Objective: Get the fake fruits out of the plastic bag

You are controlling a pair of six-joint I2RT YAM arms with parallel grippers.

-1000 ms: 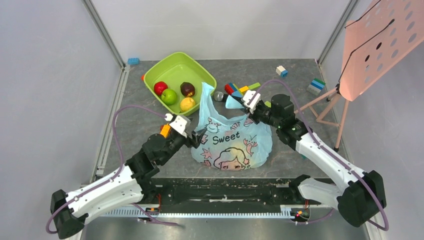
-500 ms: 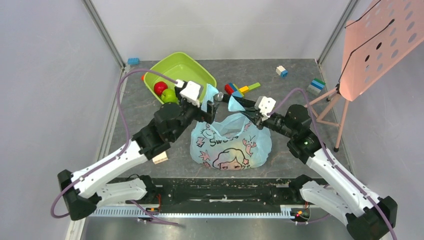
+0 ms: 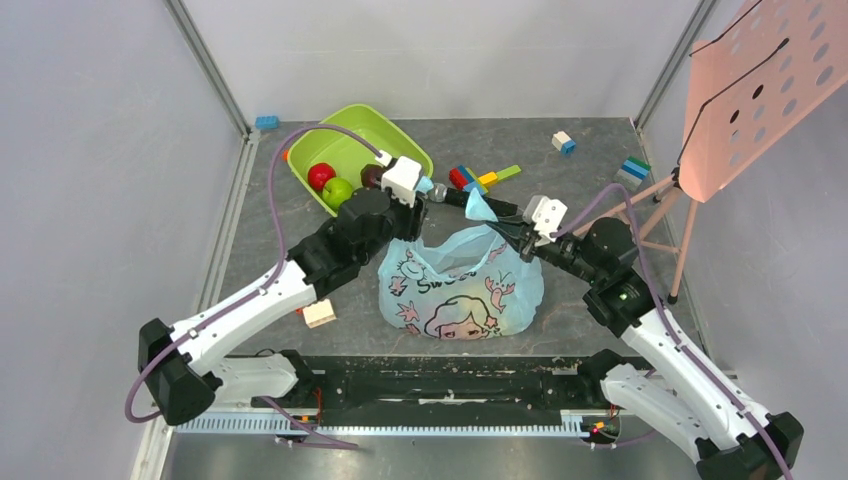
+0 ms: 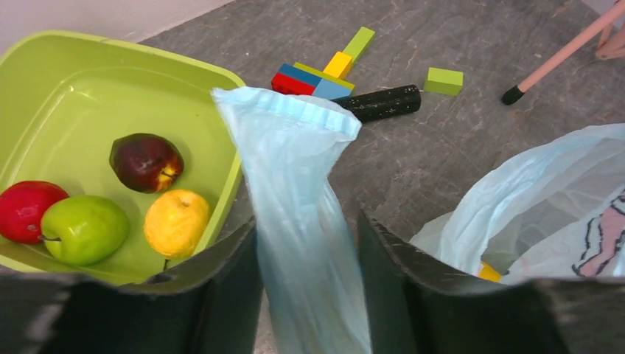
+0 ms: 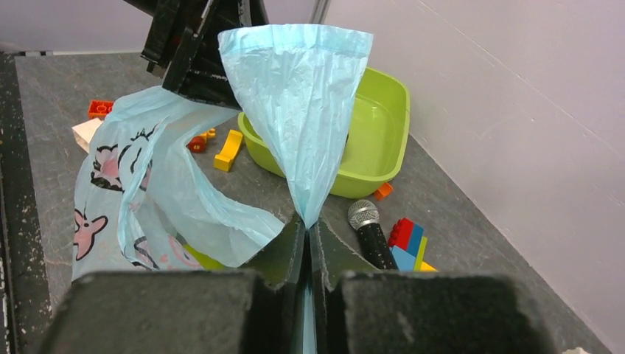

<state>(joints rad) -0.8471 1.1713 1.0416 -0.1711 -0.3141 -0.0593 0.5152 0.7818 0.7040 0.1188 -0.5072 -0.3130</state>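
The light-blue plastic bag [image 3: 460, 290] lies at the table's middle with its mouth held up. My right gripper [image 3: 505, 222] is shut on the bag's right handle [image 5: 298, 110] and holds it upright, pinched between my fingertips [image 5: 307, 225]. My left gripper [image 3: 425, 195] is open, its jaws standing either side of the bag's left handle [image 4: 295, 184]. Something yellow [image 4: 486, 271] shows inside the bag. A red apple [image 4: 26, 210], a green apple [image 4: 85, 228], a dark red fruit [image 4: 145, 161] and a yellow fruit [image 4: 175, 221] lie in the lime-green bowl [image 3: 345, 135].
A black microphone [image 4: 379, 103] and coloured blocks [image 3: 480, 178] lie behind the bag. A wooden block [image 3: 320, 313] lies left of the bag. More blocks [image 3: 632, 170] and a pink stand's legs [image 3: 650, 200] are at the right.
My left gripper has moved from the bag's left side up and back to the left handle beside the bowl. My right gripper has drawn its handle up.
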